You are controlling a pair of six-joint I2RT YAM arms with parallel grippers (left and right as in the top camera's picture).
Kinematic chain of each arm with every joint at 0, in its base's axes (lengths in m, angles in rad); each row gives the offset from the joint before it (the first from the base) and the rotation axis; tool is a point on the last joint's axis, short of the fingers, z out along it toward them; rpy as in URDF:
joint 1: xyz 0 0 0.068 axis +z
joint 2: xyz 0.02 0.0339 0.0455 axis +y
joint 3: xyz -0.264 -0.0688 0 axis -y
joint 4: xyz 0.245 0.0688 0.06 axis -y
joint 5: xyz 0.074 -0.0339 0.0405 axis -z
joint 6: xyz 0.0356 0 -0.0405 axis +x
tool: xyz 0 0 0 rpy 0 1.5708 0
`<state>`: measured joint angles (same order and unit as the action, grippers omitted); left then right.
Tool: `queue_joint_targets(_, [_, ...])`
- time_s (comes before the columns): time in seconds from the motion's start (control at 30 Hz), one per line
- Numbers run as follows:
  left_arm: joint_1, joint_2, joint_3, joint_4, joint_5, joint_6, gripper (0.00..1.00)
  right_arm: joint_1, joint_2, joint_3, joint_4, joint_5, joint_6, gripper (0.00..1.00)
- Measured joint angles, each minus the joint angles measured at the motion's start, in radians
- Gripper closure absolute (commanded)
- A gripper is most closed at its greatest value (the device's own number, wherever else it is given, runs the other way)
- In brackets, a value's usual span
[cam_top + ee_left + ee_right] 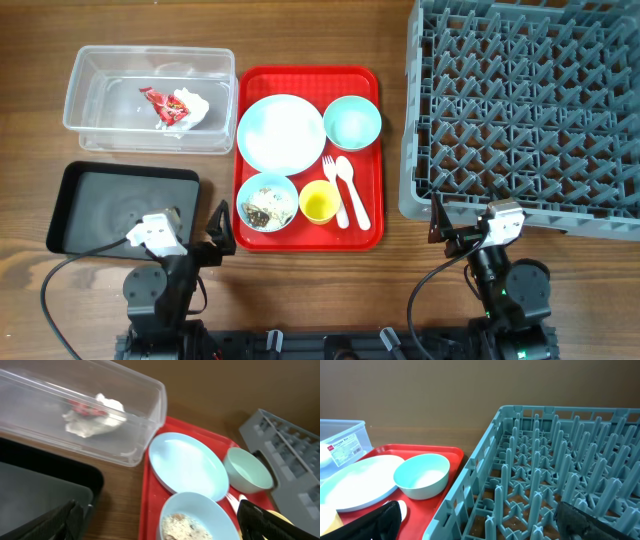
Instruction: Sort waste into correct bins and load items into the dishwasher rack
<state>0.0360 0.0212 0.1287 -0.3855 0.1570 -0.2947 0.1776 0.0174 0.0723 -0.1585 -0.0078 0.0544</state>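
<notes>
My left fingers (60, 520) and right fingers (375, 522) are spread, pinching nothing. Nearest, the black tray (110, 200) sits by my left. On the red tray (374, 170), the near bowl (267, 203) holds food scraps (262, 212), beside the yellow cup (319, 202). Beyond are the plate (281, 133) and second bowl (352, 121). Farthest, the clear tub (100, 100) holds the wrapper (172, 106). The rack (520, 100) stands to the right.

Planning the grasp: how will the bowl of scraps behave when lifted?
The bowl looks like smooth plastic, so probably light, stiff and slippery at the rim. Its scraps lie loose and crumbly, so tilting would likely spill them. The cup sits close beside it; a push might knock that.
</notes>
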Motion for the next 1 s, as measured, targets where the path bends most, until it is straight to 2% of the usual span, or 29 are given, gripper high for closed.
queue_joint_targets(0.3, [-0.019, 0.271, 0.069, 0.099, 0.05, 0.0, 0.01, 0.0, 0.0, 0.0, 0.0, 0.0, 0.0, 0.0])
queue_joint_targets(0.5, [-0.076, 0.625, 0.332, 0.117, 0.006, 0.014, 0.0, 0.0, -0.001, 0.0, 0.001, 0.0, 0.0, 0.0])
queue_joint_targets(0.77, [-0.246, 1.013, 0.586, 0.086, -0.129, 0.04, 0.0, 0.0, -0.001, 0.0, 0.0, 0.0, 0.0, 0.0])
queue_joint_targets(1.0, [-0.398, 1.253, 0.672, 0.076, -0.233, 0.099, 0.0, 0.0, -0.001, 0.0, 0.0, 0.0, 0.0, 0.0])
